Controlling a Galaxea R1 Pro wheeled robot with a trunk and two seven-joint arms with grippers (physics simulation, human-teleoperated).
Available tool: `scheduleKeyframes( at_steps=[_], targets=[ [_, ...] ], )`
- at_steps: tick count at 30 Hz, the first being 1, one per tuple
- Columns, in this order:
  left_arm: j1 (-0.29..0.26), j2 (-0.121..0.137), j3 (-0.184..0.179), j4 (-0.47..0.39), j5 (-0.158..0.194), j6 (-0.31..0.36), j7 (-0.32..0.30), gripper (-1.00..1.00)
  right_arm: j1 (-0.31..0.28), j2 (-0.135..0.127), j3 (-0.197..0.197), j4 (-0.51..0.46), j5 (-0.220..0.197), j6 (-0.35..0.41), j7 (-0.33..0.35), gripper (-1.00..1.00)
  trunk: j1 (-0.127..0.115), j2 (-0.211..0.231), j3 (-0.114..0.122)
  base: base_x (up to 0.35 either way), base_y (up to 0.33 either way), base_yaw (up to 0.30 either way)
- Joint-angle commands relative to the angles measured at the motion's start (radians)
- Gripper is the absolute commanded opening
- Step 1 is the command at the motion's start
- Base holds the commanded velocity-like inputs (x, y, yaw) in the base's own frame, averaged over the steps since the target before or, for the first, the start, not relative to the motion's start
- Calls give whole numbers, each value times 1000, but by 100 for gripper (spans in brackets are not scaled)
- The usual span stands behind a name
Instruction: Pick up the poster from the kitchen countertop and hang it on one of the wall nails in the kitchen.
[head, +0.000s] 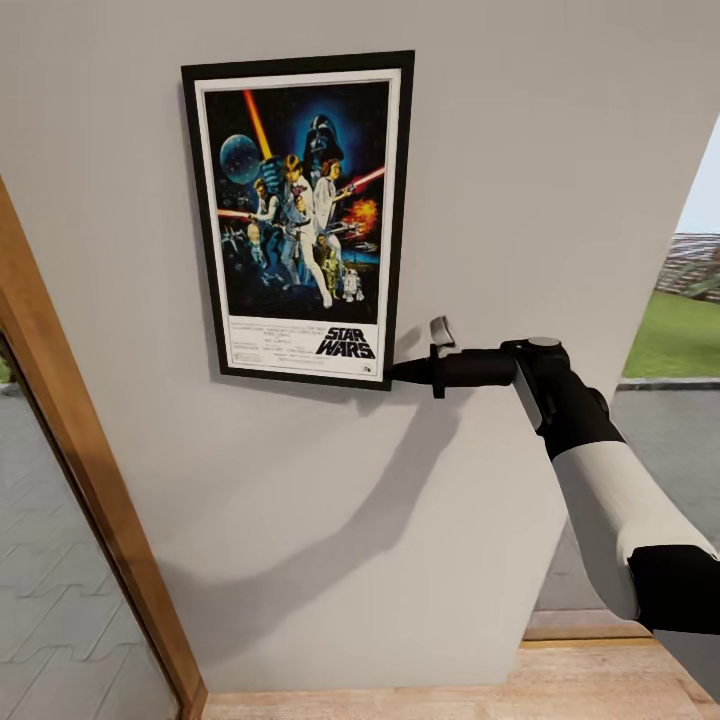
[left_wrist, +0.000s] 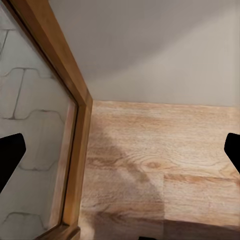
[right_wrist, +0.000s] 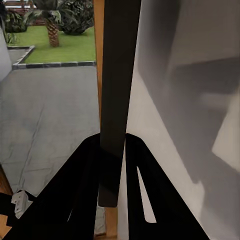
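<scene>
The poster (head: 298, 218) lies against the grey wall (head: 560, 150), right claw (head: 398, 372) clamping its lower corner; left claw (left_wrist: 120, 150) spread.

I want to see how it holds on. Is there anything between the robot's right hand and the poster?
No, nothing. In the right wrist view the right hand grips the poster's black edge directly. The head view shows it at the bottom right corner, against the wall.

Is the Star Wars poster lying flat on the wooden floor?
No, the Star Wars poster is up against the grey wall, with the right claw pinching its bottom corner.
</scene>
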Motion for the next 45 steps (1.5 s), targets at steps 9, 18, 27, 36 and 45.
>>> scheduleKeyframes(
  at_steps=[9,18,27,36,45],
  targets=[
    [0,-1,3,-2,-2,5,-7,100,0,-1,2,0,-2,14,3,-100,0,-1,-1,0,0,0],
    [0,-1,3,-2,-2,5,-7,100,0,-1,2,0,-2,15,3,-100,0,-1,-1,0,0,0],
    [0,-1,3,-2,-2,5,-7,100,0,-1,2,0,-2,15,1,-100,0,-1,-1,0,0,0],
    [0,-1,3,-2,-2,5,-7,100,0,-1,2,0,-2,15,1,-100,0,-1,-1,0,-44,0],
    [1,-1,3,-4,-2,5,-7,100,0,-1,2,0,-2,15,2,-100,0,-1,-1,0,-90,0]
  ],
)
